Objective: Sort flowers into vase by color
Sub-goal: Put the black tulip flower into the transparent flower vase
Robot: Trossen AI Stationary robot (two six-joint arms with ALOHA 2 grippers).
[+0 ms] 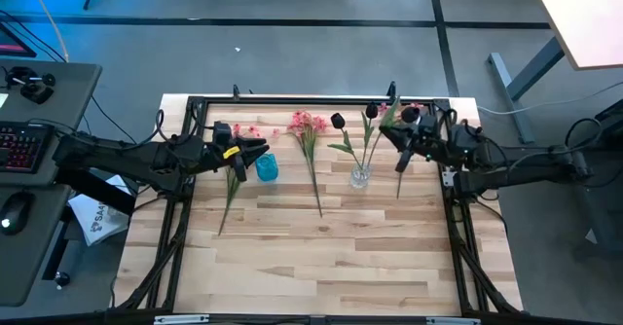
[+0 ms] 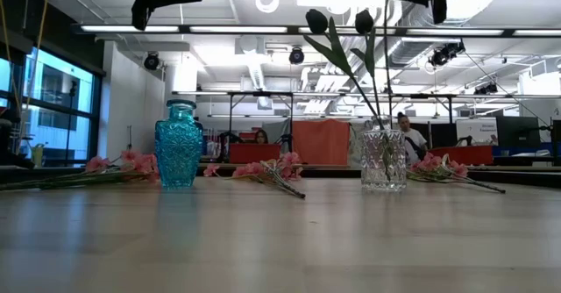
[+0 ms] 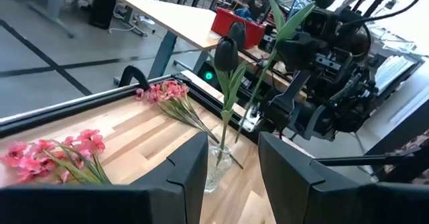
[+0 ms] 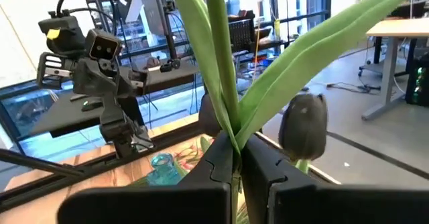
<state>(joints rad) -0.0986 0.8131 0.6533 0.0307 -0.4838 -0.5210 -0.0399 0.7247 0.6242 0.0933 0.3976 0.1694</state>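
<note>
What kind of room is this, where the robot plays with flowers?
Probably a robot lab or a big open workshop. There are pipes and strip lights on the bare ceiling, work desks across a grey floor, and a keyboard beside the wooden table where the two robot arms work.

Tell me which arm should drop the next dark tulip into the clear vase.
Right. The right gripper is already shut on a tulip stem, beside the clear vase that holds two dark tulips. The left gripper is open and empty by the blue vase.
</note>
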